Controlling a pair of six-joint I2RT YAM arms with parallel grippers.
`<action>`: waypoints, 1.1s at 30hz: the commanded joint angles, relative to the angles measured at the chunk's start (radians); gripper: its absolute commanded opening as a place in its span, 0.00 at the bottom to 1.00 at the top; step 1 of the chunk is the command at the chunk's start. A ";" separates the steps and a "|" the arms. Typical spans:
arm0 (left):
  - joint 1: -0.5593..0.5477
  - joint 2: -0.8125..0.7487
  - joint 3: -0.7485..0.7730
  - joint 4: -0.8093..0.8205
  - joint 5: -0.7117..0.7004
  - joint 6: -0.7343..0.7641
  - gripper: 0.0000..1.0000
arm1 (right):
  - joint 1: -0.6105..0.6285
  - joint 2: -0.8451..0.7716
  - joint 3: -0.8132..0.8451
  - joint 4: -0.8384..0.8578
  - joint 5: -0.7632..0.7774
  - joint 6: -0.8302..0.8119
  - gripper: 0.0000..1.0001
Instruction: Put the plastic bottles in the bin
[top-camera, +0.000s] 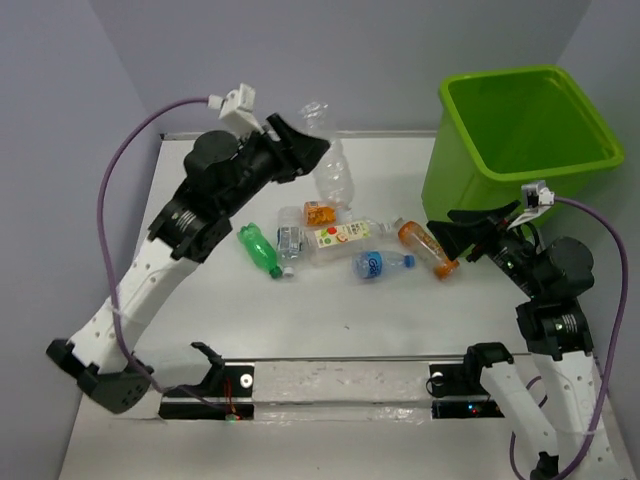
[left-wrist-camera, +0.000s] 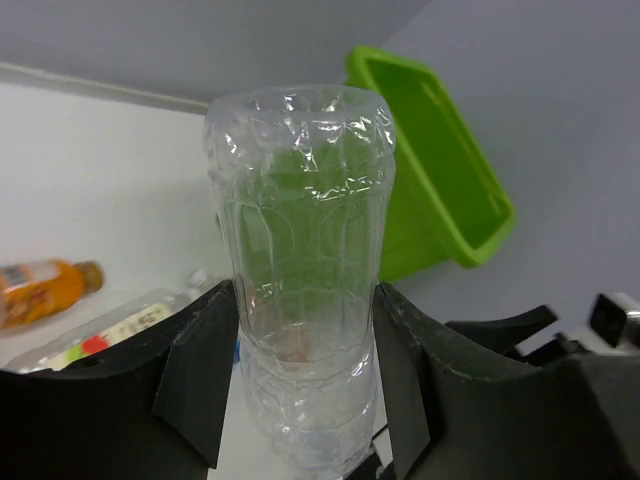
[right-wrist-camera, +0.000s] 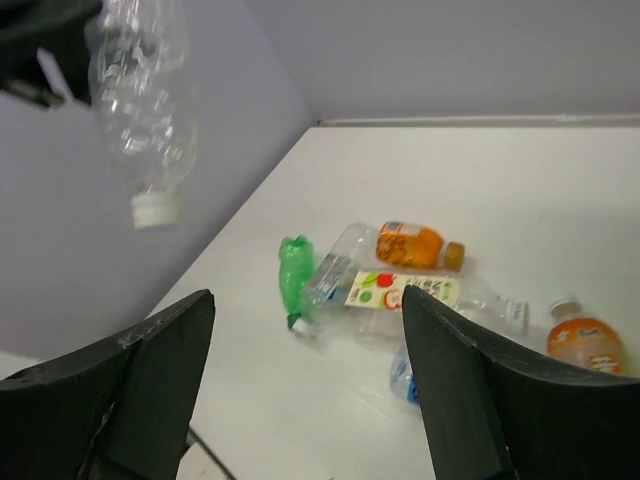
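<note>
Clear crumpled plastic bottle (left-wrist-camera: 300, 250) is pinched by left claw (left-wrist-camera: 300, 385), right claw (right-wrist-camera: 310, 380) held spread; thin walls could be squeezed loose short of lime-green rectangular plastic bin (top-camera: 462, 190).

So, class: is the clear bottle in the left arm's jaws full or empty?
Empty. No liquid shows inside the clear bottle, and the green bin is visible straight through its walls.

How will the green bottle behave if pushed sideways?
Likely rolls: the green bottle lies on its side on the smooth table. Probably light, since no liquid shows inside. Its wall looks crumpled in the right wrist view, so it may roll unevenly and bump the blue-labelled clear bottle beside its cap.
</note>
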 joint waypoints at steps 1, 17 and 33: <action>-0.149 0.212 0.250 0.195 -0.130 0.104 0.15 | 0.006 -0.167 -0.063 -0.060 -0.166 0.090 0.81; -0.276 0.860 0.928 0.584 -0.319 -0.028 0.14 | 0.006 -0.424 -0.353 -0.298 -0.296 0.123 0.00; -0.391 1.263 1.158 0.890 -0.420 0.073 0.59 | 0.006 -0.465 -0.373 -0.313 -0.318 0.098 0.00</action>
